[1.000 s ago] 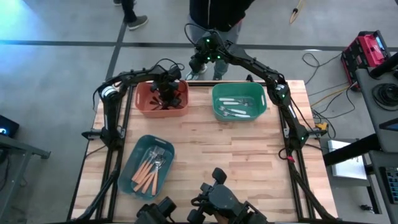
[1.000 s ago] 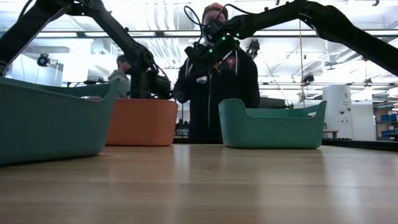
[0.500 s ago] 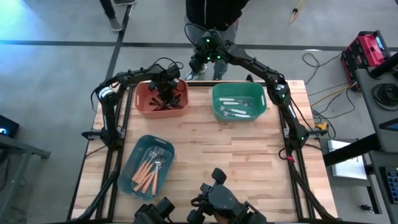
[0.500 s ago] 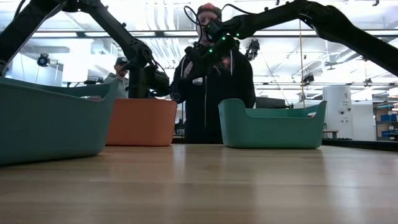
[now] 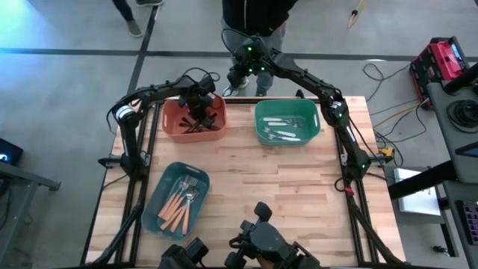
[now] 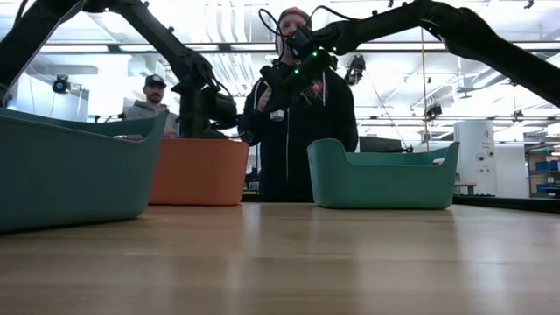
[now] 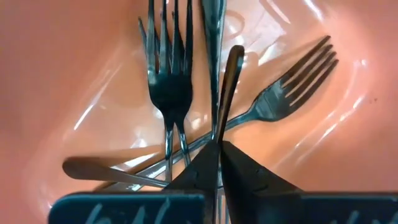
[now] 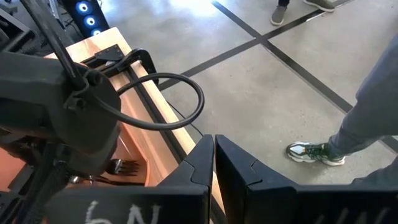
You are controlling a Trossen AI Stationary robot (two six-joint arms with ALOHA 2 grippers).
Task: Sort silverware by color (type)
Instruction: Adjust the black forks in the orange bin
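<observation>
Black forks (image 7: 165, 81) and other black silverware lie crossed in the orange bin (image 5: 173, 123) at the far left. My left gripper (image 5: 200, 112) points down into this bin, shut (image 7: 219, 146). In its wrist view a black handle (image 7: 230, 81) runs up to the fingertips. White-handled silverware (image 5: 282, 128) lies in the green bin (image 5: 260, 127), orange-handled pieces (image 5: 179, 203) in the teal bin (image 5: 160, 198). My right gripper (image 5: 236, 75) hangs shut (image 8: 214, 142) high beyond the table's far edge. My left gripper's shut fingertips (image 7: 208, 155) come from above and line up with the black handle's near end (image 7: 219, 134). I cannot tell whether they touch it or stand above it.
A person in dark clothes (image 6: 302, 131) stands just behind the far edge, close to my right gripper (image 6: 269, 87). Another person (image 6: 153, 96) stands farther back. Bare wooden tabletop (image 5: 284, 202) lies between the three bins.
My left gripper has risen a little over the orange bin, still pointing down. The person in the background has shifted. My right arm has kept still.
</observation>
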